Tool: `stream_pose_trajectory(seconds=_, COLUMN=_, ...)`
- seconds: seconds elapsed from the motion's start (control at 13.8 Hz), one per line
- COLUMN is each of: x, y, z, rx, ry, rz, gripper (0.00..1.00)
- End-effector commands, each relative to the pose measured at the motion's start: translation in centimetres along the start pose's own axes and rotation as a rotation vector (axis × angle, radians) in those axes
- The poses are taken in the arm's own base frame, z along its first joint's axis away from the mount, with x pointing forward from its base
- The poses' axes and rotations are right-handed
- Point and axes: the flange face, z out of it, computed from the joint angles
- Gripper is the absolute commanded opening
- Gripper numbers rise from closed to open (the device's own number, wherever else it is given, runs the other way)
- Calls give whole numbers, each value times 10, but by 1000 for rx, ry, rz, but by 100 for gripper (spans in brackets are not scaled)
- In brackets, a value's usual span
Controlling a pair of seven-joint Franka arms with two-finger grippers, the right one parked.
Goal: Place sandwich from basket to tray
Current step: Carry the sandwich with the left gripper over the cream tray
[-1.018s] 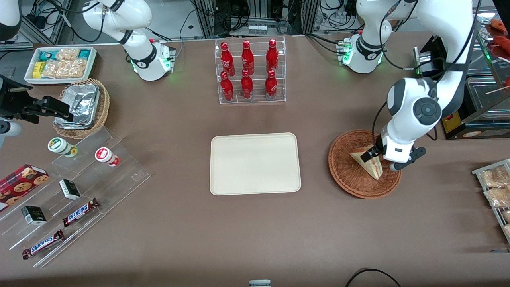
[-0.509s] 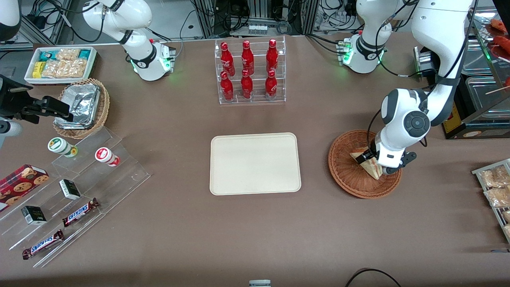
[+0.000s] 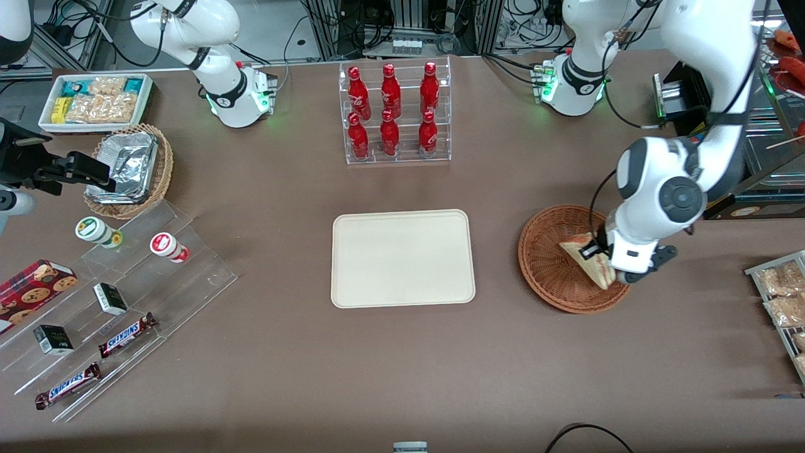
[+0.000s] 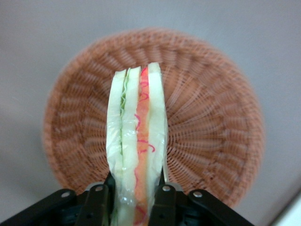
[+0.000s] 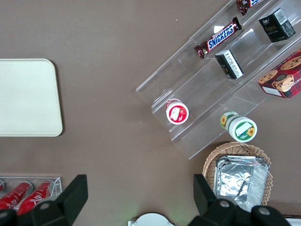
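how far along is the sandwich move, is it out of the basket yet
Done: the gripper is around the sandwich, and the wrist view shows it still in the basket. In hand: closing the jaws; the front view has the sandwich in the basket, at its edge toward the working arm's end. Left: lifting it out, carrying it to the tray, which holds nothing, and letting go.

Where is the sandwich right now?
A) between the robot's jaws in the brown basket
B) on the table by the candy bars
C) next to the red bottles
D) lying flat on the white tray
A. The gripper is closing its jaws on the sandwich, still on edge in the basket; the tray holds nothing.
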Motion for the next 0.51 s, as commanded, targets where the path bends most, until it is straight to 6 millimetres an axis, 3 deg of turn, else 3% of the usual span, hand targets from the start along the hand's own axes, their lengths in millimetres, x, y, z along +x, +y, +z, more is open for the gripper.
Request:
stream_pose_trajectory(seconds=0.0, x=-7, y=40, z=-87, rx=15, ry=45, rz=85, gripper=0)
stream_pose_trajectory(seconds=0.07, x=-13, y=56, z=-104, rx=7, ry=53, rz=104, gripper=0)
stream_pose_trajectory(seconds=0.22, x=-47, y=99, z=-125, rx=-29, ry=85, rz=189, gripper=0)
stream_pose_trajectory(seconds=0.44, x=-112, y=179, z=-113, rx=-55, ry=57, rz=323, gripper=0)
